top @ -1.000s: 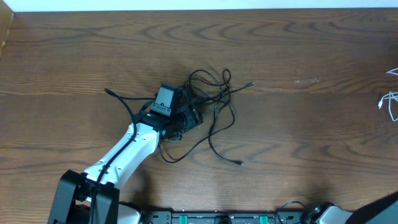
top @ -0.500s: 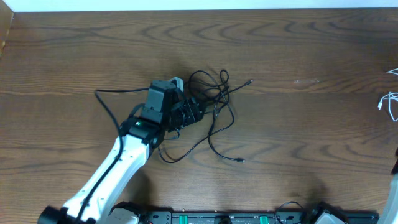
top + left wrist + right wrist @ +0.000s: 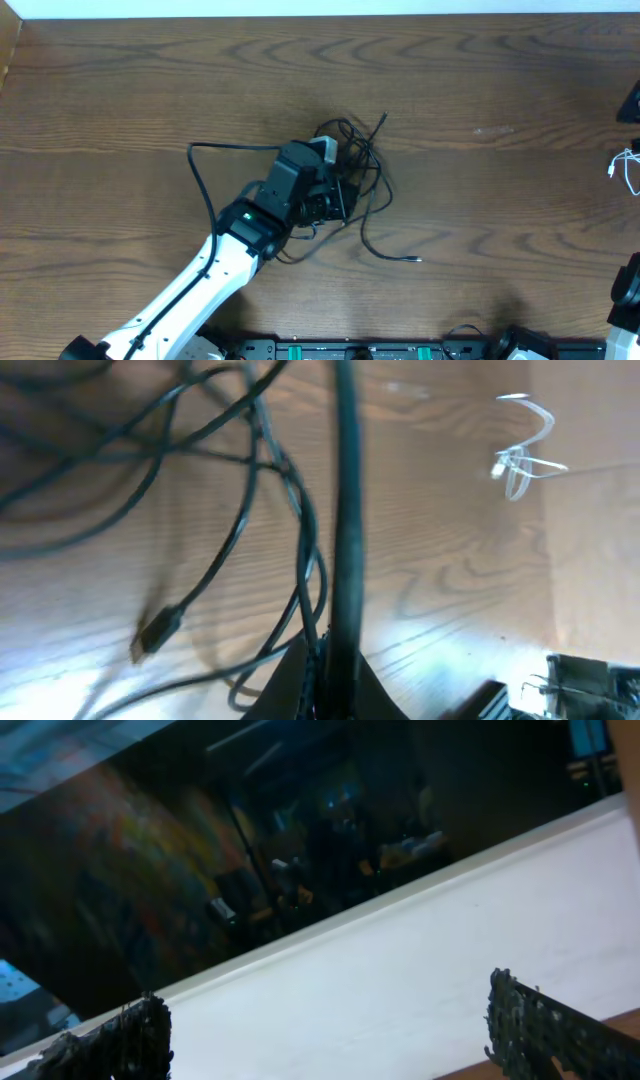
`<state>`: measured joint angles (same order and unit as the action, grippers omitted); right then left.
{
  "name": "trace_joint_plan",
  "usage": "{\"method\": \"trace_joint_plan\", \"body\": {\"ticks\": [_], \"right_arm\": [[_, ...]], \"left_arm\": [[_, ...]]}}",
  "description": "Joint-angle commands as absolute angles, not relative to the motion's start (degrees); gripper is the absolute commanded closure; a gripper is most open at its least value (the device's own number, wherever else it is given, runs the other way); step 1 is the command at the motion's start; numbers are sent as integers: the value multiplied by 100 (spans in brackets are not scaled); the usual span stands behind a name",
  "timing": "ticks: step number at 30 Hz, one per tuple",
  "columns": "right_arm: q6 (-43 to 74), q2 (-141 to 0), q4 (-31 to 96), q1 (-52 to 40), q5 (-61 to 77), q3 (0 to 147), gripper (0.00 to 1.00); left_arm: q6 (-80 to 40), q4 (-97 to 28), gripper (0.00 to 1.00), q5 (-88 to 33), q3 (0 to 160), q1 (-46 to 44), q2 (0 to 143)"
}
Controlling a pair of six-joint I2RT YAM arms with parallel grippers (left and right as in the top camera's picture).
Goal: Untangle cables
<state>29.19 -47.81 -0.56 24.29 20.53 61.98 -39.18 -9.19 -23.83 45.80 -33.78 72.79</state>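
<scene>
A tangle of thin black cables (image 3: 358, 172) lies mid-table. My left arm's own cable loops out to the left (image 3: 200, 165), and a plug end (image 3: 412, 260) trails to the front right. My left gripper (image 3: 335, 196) sits on the tangle's left side. In the left wrist view it (image 3: 325, 660) is shut on a black cable (image 3: 345, 510) that runs straight up from the fingers, with other strands and a plug (image 3: 155, 632) beside it. A white cable (image 3: 627, 168) (image 3: 520, 455) lies at the far right edge. My right gripper (image 3: 330, 1040) stands open on nothing, facing a white wall.
The wooden table (image 3: 500, 70) stretches around the tangle. Dark parts of the right arm (image 3: 630, 100) show at the right edge. A black and green rail (image 3: 360, 350) runs along the front edge.
My left gripper has shut on a black cable and moved right, dragging the tangle with it. The left arm's own cable has shifted too. The right arm has swung off the table.
</scene>
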Motion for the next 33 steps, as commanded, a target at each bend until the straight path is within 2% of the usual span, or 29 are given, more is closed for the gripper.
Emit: {"method": "trace_joint_plan", "body": {"ticks": [1,11,18,24,29,33], "right_arm": [[2818,-4766,19,2204,1984,6213,1],[2823,-5022,110,1481,2008,6213,1],[3081,-5363,110,456,2005,6213,1],[3166,-5811,75,-478,2008,6213,1],[3164,-6202,252,-904,2167,6213,1],[3164,-6447,318,-1107,2799,6213,7]], "left_arm": [[-3966,-598,93,-2510,4576,-3518,6799],[-3046,1310,92,-2779,4576,-3544,5096],[-3002,1321,92,-2228,4576,-3544,4462],[-3096,1321,92,-1433,4576,-3544,4405],[-3127,1350,92,-1098,4576,-3544,4405],[-3249,1358,92,-956,4576,-3544,4405]]}}
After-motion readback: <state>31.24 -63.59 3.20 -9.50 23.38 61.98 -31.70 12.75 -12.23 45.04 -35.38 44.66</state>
